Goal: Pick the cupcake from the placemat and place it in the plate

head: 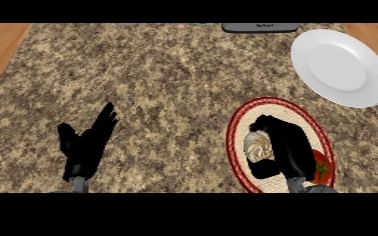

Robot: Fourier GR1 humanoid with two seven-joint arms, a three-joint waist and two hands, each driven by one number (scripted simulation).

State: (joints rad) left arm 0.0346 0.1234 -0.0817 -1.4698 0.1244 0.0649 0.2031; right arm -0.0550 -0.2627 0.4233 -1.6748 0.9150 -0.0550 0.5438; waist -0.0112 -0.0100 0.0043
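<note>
Wooden strip (13,42) runs down the upper left edge of the frame; speckled granite counter (162,90) fills most of the view; left hand (85,147) sits at lower left, fingers straight and pointing up toward the frame's top, thumb out to the left, holding nothing, resting apart from everything else; dark grey flat object (260,27) at top centre-right, cut off by the frame edge, cannot tell what it is; round woven placemat (255,112) with a red rim sits lower right; cupcake (257,147) with pale swirled frosting is on the placemat, left of its middle; right hand (289,147) comes in from the lower edge over the placemat, fingers and thumb curled round the cupcake from its right side, upper fingers above it, thumb below it, hiding part of it; red patch with a green bit (321,166) shows on the placemat just right of the hand, partly hidden; white plate (336,67) lies at upper right, near the placemat's top edge but not touching it, cut by the right frame edge; second wooden strip (363,30) at top right corner.
</note>
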